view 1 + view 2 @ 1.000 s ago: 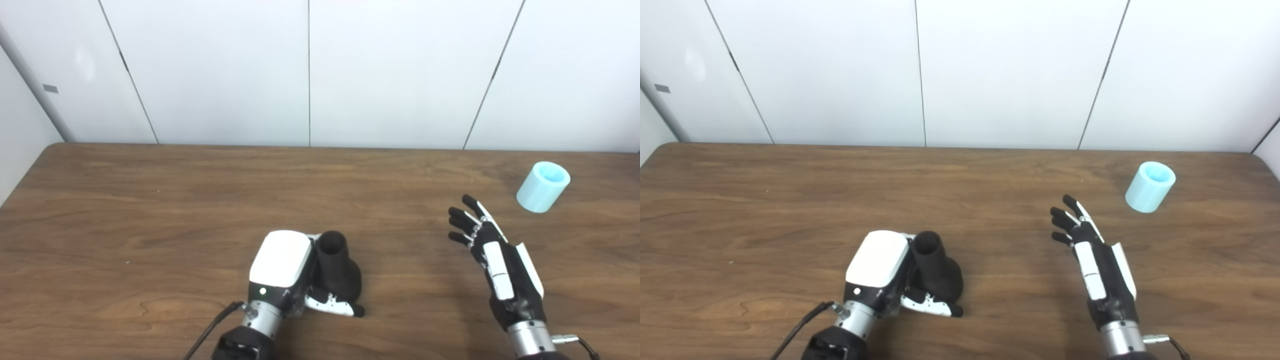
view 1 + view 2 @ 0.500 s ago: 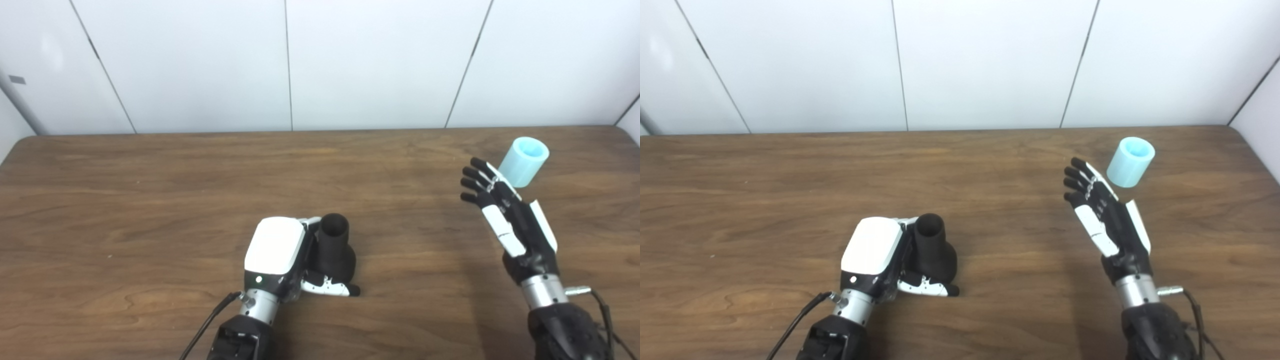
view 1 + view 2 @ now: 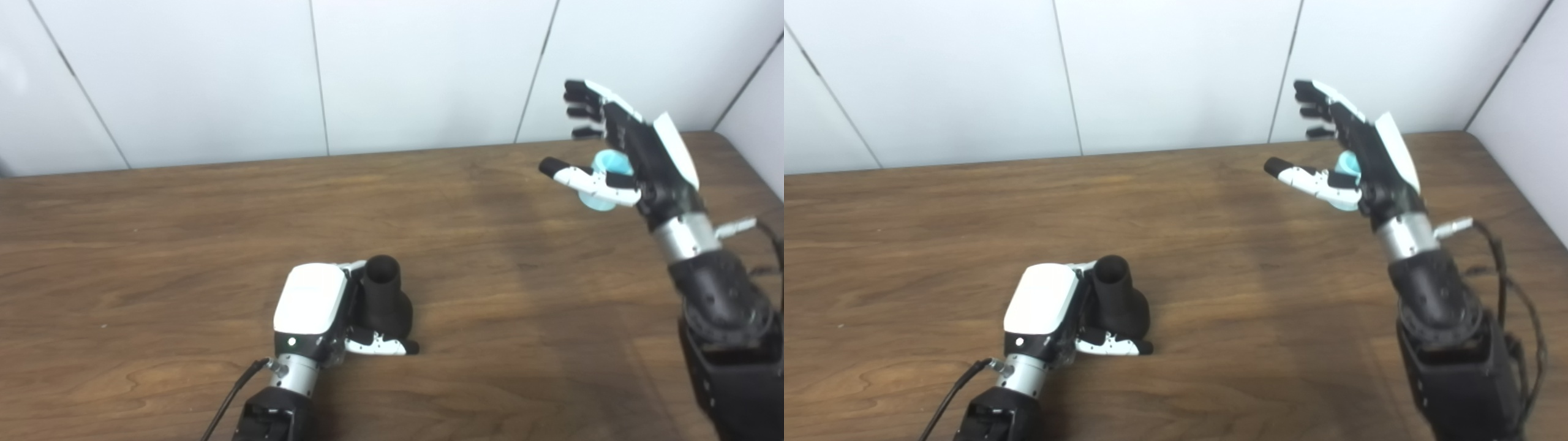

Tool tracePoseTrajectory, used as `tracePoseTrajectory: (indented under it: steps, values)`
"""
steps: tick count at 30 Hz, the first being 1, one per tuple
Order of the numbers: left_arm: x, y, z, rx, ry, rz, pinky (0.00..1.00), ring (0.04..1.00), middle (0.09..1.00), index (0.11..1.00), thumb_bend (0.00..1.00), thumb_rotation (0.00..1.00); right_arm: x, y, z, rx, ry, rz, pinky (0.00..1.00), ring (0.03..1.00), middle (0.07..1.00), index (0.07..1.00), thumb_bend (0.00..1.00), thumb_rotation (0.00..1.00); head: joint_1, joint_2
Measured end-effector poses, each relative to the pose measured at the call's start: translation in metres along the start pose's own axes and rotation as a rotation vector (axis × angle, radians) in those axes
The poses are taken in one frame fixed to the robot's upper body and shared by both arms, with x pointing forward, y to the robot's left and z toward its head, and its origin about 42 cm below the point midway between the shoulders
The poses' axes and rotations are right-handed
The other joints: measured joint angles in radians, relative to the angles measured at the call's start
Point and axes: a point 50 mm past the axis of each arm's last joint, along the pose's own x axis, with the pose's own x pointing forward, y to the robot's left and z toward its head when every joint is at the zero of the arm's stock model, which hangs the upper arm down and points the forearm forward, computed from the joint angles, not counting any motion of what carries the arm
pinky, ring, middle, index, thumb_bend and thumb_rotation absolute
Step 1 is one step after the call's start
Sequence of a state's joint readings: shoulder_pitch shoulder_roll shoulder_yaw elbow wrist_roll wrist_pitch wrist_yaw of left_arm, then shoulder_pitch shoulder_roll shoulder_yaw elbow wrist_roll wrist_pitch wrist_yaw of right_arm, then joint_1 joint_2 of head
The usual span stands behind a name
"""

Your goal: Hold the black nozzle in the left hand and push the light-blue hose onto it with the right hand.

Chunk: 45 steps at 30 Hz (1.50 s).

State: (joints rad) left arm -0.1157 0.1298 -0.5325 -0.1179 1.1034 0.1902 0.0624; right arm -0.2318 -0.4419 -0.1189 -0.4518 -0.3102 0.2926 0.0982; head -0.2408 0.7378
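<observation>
Left hand grips nozzle; right hand spread above hose.

The left hand (image 3: 318, 306) is wrapped around the upright black nozzle (image 3: 384, 300) on the table (image 3: 153, 245). Far right of the nozzle, the right hand (image 3: 625, 144) hangs raised, fingers spread and empty, partly hiding the light-blue hose (image 3: 603, 165) behind it.
</observation>
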Motion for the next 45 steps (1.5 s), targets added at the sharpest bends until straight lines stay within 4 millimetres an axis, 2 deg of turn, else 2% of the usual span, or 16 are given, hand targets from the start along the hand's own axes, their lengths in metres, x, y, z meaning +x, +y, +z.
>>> tracePoseTrajectory:
  steps: [3, 5, 7, 10, 12, 14, 17, 20, 22, 25, 32, 36, 38, 42, 45]
  values:
    - [-0.001, 0.0, -0.001, -0.001, -0.004, -0.001, 0.51, 0.525, 0.443, 0.502, 0.52, 0.0, 0.014, -0.005, 0.003, -0.119, -0.003, -0.015, 0.66, 0.777, 0.813, 0.783, 0.63, 0.15, -0.015, 0.003]
    - [-0.002, 0.0, -0.002, 0.0, -0.008, -0.003, 0.52, 0.531, 0.449, 0.5, 0.52, 0.0, 0.023, -0.006, 0.0, -0.202, 0.0, -0.009, 0.65, 0.756, 0.792, 0.766, 0.67, 0.07, -0.04, 0.005]
    - [-0.003, 0.0, -0.003, -0.001, -0.01, -0.005, 0.52, 0.531, 0.451, 0.499, 0.52, 0.0, 0.03, -0.01, -0.006, -0.314, 0.01, 0.027, 0.7, 0.804, 0.811, 0.773, 0.7, 0.05, -0.055, 0.005]
    - [-0.007, -0.001, -0.004, -0.003, -0.008, -0.003, 0.52, 0.532, 0.454, 0.498, 0.52, 0.0, 0.038, -0.018, -0.013, -0.477, 0.024, 0.109, 0.73, 0.834, 0.818, 0.772, 0.76, 0.04, -0.074, 0.002]
    - [-0.008, 0.0, -0.006, -0.002, -0.01, -0.001, 0.52, 0.529, 0.444, 0.499, 0.52, 0.0, 0.045, -0.023, -0.015, -0.547, 0.029, 0.132, 0.77, 0.854, 0.817, 0.778, 0.82, 0.06, -0.09, 0.0]
    - [-0.008, 0.0, -0.007, 0.0, -0.009, -0.001, 0.53, 0.536, 0.444, 0.5, 0.52, 0.0, 0.053, -0.025, -0.021, -0.614, 0.055, 0.179, 0.77, 0.856, 0.819, 0.782, 0.85, 0.08, -0.094, 0.0]
    - [-0.008, 0.0, -0.006, 0.0, -0.013, -0.003, 0.54, 0.539, 0.448, 0.5, 0.52, 0.0, 0.063, -0.026, -0.038, -0.693, 0.119, 0.255, 0.77, 0.849, 0.814, 0.783, 0.9, 0.12, -0.101, 0.0]
    - [-0.009, 0.001, -0.007, 0.005, -0.019, -0.003, 0.54, 0.528, 0.446, 0.5, 0.52, 0.0, 0.074, -0.024, -0.061, -0.76, 0.167, 0.319, 0.83, 0.85, 0.818, 0.787, 0.94, 0.18, -0.103, -0.002]
    - [-0.01, 0.001, -0.007, 0.005, -0.02, -0.003, 0.54, 0.519, 0.441, 0.501, 0.52, 0.0, 0.077, -0.024, -0.077, -0.789, 0.21, 0.353, 0.86, 0.87, 0.832, 0.8, 0.95, 0.2, -0.109, -0.002]
    - [-0.01, 0.002, -0.008, 0.005, -0.019, -0.002, 0.53, 0.518, 0.439, 0.501, 0.52, 0.0, 0.078, -0.026, -0.092, -0.815, 0.258, 0.377, 0.86, 0.883, 0.839, 0.807, 0.96, 0.23, -0.114, -0.003]
    - [-0.01, 0.003, -0.009, 0.008, -0.017, -0.004, 0.52, 0.516, 0.438, 0.502, 0.52, 0.0, 0.088, -0.028, -0.104, -0.861, 0.286, 0.407, 0.86, 0.87, 0.829, 0.814, 0.98, 0.31, -0.117, -0.006]
    - [-0.01, 0.003, -0.009, 0.009, -0.019, -0.004, 0.53, 0.516, 0.441, 0.501, 0.52, 0.0, 0.093, -0.024, -0.112, -0.895, 0.292, 0.44, 0.92, 0.886, 0.85, 0.829, 0.99, 0.33, -0.103, -0.02]
    - [-0.01, 0.003, -0.008, 0.011, -0.022, -0.003, 0.53, 0.516, 0.444, 0.5, 0.52, 0.0, 0.094, -0.023, -0.119, -0.902, 0.312, 0.457, 0.91, 0.885, 0.85, 0.83, 0.99, 0.34, -0.098, -0.025]
    - [-0.011, 0.003, -0.008, 0.011, -0.026, 0.002, 0.54, 0.514, 0.44, 0.501, 0.52, 0.0, 0.093, -0.023, -0.131, -0.902, 0.33, 0.463, 0.79, 0.873, 0.83, 0.825, 1.0, 0.32, -0.095, -0.028]
    - [-0.011, 0.003, -0.008, 0.011, -0.023, 0.002, 0.55, 0.52, 0.441, 0.502, 0.52, 0.0, 0.092, -0.02, -0.134, -0.891, 0.332, 0.457, 0.84, 0.854, 0.824, 0.832, 0.99, 0.31, -0.095, -0.028]
